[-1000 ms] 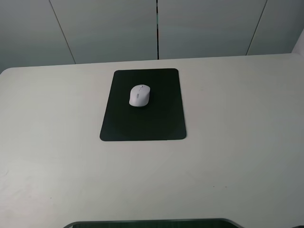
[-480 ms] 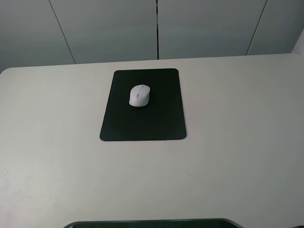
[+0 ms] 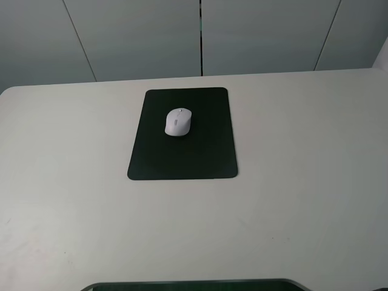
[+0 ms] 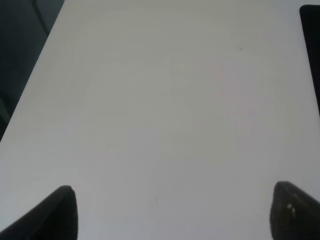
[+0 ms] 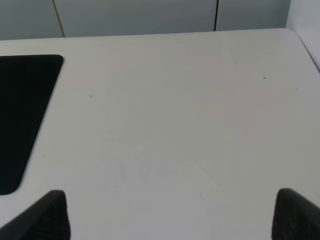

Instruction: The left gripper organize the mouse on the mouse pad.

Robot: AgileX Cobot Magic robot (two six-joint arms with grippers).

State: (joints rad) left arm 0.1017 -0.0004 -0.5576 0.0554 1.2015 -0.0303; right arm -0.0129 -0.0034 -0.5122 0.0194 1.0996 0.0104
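Note:
The white-grey mouse rests on the upper half of the black mouse pad, which lies on the white table. No arm shows in the exterior high view. In the left wrist view my left gripper is open, its two dark fingertips spread wide above bare table, with a sliver of the mouse pad at the frame's edge. My right gripper is open too, over bare table beside the mouse pad. Neither wrist view shows the mouse.
The white table stretches wide around the pad. Its left edge drops to a dark floor. Grey wall panels stand behind the far edge. A dark object lines the near edge.

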